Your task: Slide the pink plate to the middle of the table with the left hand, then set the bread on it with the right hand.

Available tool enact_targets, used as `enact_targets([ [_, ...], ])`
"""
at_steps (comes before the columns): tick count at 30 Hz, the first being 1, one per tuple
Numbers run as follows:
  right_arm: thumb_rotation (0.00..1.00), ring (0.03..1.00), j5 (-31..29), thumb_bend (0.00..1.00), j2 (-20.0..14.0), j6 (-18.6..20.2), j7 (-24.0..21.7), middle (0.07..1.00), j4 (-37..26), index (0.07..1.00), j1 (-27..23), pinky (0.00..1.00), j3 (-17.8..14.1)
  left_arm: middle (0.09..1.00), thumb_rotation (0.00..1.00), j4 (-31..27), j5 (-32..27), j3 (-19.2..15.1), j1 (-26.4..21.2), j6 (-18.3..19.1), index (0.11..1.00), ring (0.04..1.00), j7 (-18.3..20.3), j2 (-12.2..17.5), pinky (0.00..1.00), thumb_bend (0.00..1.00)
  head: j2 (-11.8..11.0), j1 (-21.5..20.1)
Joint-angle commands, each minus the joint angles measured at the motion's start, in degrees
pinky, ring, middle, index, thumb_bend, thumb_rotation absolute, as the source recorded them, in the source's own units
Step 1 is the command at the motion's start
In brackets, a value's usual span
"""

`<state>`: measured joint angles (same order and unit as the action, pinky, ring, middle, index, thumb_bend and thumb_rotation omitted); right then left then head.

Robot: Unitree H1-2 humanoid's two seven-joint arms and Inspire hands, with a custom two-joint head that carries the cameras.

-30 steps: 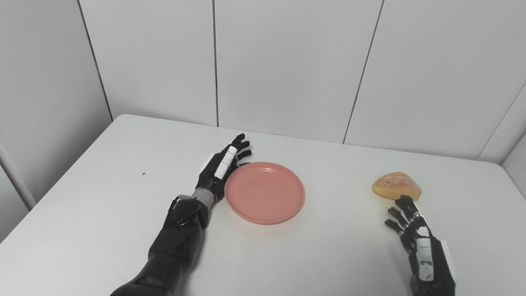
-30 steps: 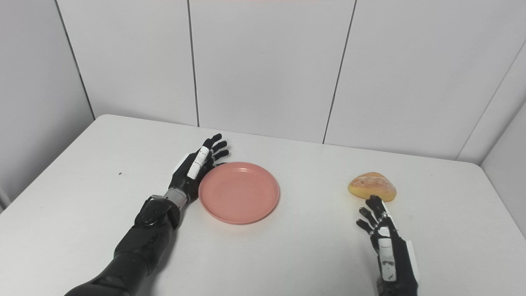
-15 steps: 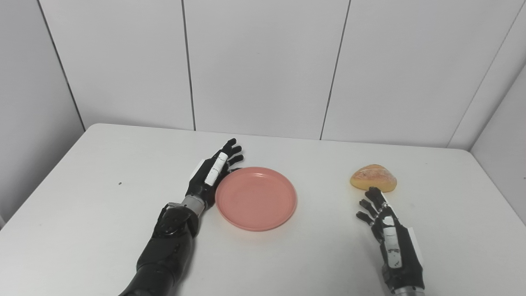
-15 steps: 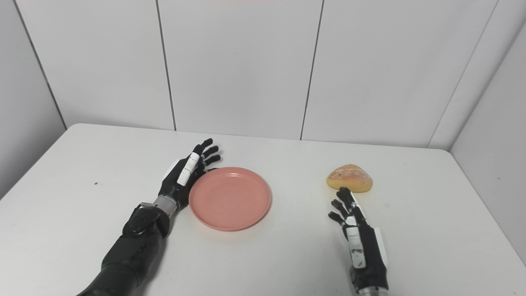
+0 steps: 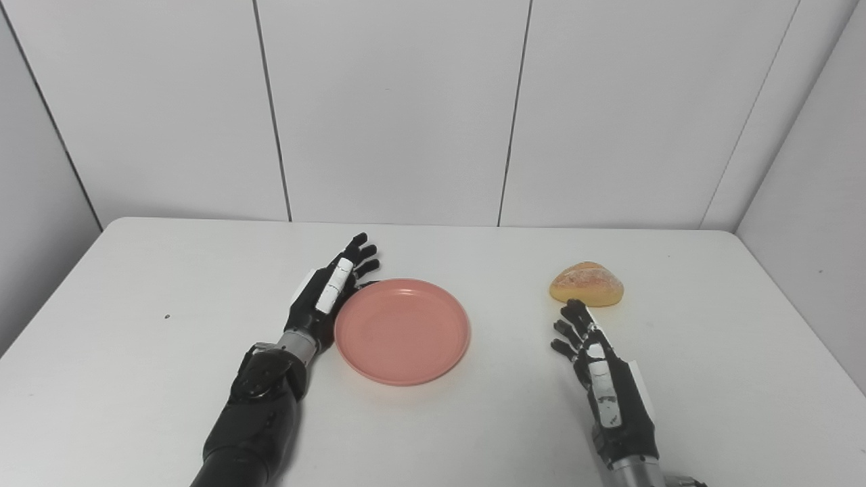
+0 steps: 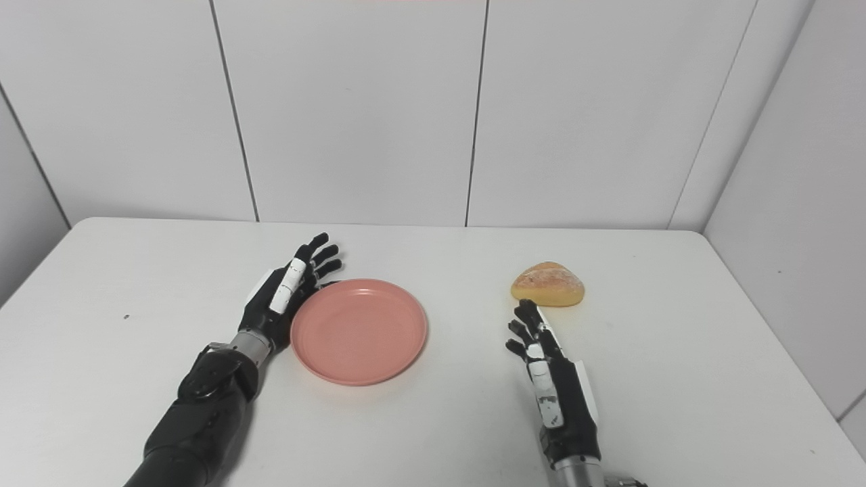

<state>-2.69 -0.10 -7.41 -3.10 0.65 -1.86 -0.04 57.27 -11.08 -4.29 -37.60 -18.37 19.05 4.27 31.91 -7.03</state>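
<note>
The pink plate (image 5: 402, 331) lies flat near the middle of the white table (image 5: 135, 379), with nothing on it. My left hand (image 5: 330, 292) stands open on edge against the plate's left rim, fingers stretched toward the wall. A golden bread roll (image 5: 586, 284) sits on the table to the right of the plate. My right hand (image 5: 599, 368) is open, palm turned left, with its fingertips just short of the roll's near side and holding nothing.
White wall panels close the back of the table, and a side wall (image 5: 805, 189) runs along its right edge. A small dark speck (image 5: 166, 316) marks the tabletop at the left.
The camera has swung to the right, so the whole scene has shifted left in the picture. The left hand stays at the plate's rim. The right hand stays just short of the roll.
</note>
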Motion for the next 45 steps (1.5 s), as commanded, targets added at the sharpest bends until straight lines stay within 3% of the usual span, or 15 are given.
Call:
enact_targets([
  [1, 0.99, 0.897, 1.3, 0.91, 0.5, -0.8, 0.6, 0.916, 2.1, 0.916, 1.2, 0.86, 0.6, 0.934, 0.82, 3.9, 0.1, 0.3, 4.8, 0.2, 0.935, 0.912, 0.8, -1.3, 0.75, 0.89, 0.1, -0.1],
  [4, 1.00, 0.904, 7.8, 0.86, -0.7, -4.8, 3.0, 0.909, 2.9, 0.911, 1.0, 0.83, 1.6, 0.941, 0.82, 3.8, -0.2, 0.1, 4.9, 0.5, 0.943, 0.916, 0.9, -1.0, 0.76, 0.89, 0.0, -0.2],
  [8, 1.00, 0.903, 19.7, 0.82, -1.6, -8.9, 9.4, 0.914, 1.4, 0.884, 0.8, 0.82, 2.6, 0.942, 0.82, 3.8, -0.8, -0.6, 4.9, 1.1, 0.946, 0.918, 1.4, -0.7, 0.77, 0.90, -0.4, -1.1],
  [11, 0.97, 0.888, 25.7, 0.86, -2.0, -9.3, 11.9, 0.888, -1.4, 0.866, 0.4, 0.86, 3.1, 0.944, 0.81, 4.6, -1.4, -1.1, 4.5, 1.4, 0.950, 0.921, 2.2, -0.5, 0.79, 0.90, -0.6, -1.7],
  [13, 0.89, 0.888, 30.6, 0.90, -3.0, -7.6, 12.3, 0.887, -4.0, 0.868, -0.2, 0.87, 3.6, 0.945, 0.82, 5.3, -1.3, -1.3, 4.1, 1.4, 0.954, 0.919, 2.3, -0.4, 0.78, 0.90, -0.8, -2.3],
  [16, 0.82, 0.887, 36.9, 0.89, -5.1, -4.5, 10.8, 0.894, -8.7, 0.888, -1.5, 0.85, 4.1, 0.942, 0.81, 6.6, -1.6, -1.7, 3.4, 1.0, 0.954, 0.920, 2.6, -0.6, 0.79, 0.90, -1.1, -2.6],
  [20, 0.72, 0.900, 40.5, 0.93, -7.8, -0.4, 7.5, 0.916, -13.2, 0.895, -3.3, 0.83, 4.3, 0.948, 0.81, 7.6, -1.9, -2.1, 3.0, 0.8, 0.961, 0.928, 3.3, -0.9, 0.80, 0.90, -1.1, -2.6],
  [25, 0.70, 0.891, 43.9, 0.96, -12.3, 0.2, 5.0, 0.904, -14.3, 0.885, -8.7, 0.82, 4.0, 0.941, 0.81, 8.4, -1.8, -2.3, 2.6, 0.1, 0.951, 0.915, 3.4, -1.1, 0.78, 0.90, -1.2, -3.1],
  [29, 0.69, 0.904, 45.6, 0.98, -15.2, 1.2, 2.9, 0.909, -13.9, 0.891, -12.9, 0.87, 3.7, 0.939, 0.82, 8.5, -1.8, -2.4, 2.5, -0.1, 0.951, 0.916, 3.6, -1.1, 0.79, 0.89, -1.2, -2.9],
  [32, 0.67, 0.836, 48.8, 1.00, -18.2, 2.5, 0.9, 0.863, -12.8, 0.870, -16.6, 0.80, 4.0, 0.940, 0.82, 8.7, -1.6, -2.5, 2.4, 0.0, 0.958, 0.923, 3.4, -1.0, 0.79, 0.89, -1.3, -2.8],
  [37, 0.58, 0.827, 52.9, 1.00, -21.4, 5.5, -3.6, 0.836, -11.4, 0.829, -21.3, 0.81, 4.8, 0.946, 0.83, 9.0, -1.7, -2.5, 2.3, -0.2, 0.964, 0.930, 3.7, -0.8, 0.80, 0.89, -1.5, -2.9],
  [42, 0.58, 0.813, 54.5, 1.00, -24.2, 4.9, -4.4, 0.829, -7.2, 0.834, -25.6, 0.80, 5.8, 0.946, 0.82, 8.9, -1.7, -2.6, 2.4, -0.2, 0.963, 0.930, 4.0, -0.8, 0.80, 0.89, -1.4, -2.7],
  [45, 0.60, 0.837, 54.5, 1.00, -25.9, 5.8, -7.8, 0.846, -4.6, 0.839, -29.1, 0.82, 6.7, 0.936, 0.82, 8.7, -1.6, -2.5, 2.6, -0.1, 0.957, 0.919, 3.9, -0.9, 0.80, 0.90, -1.2, -2.8],
])
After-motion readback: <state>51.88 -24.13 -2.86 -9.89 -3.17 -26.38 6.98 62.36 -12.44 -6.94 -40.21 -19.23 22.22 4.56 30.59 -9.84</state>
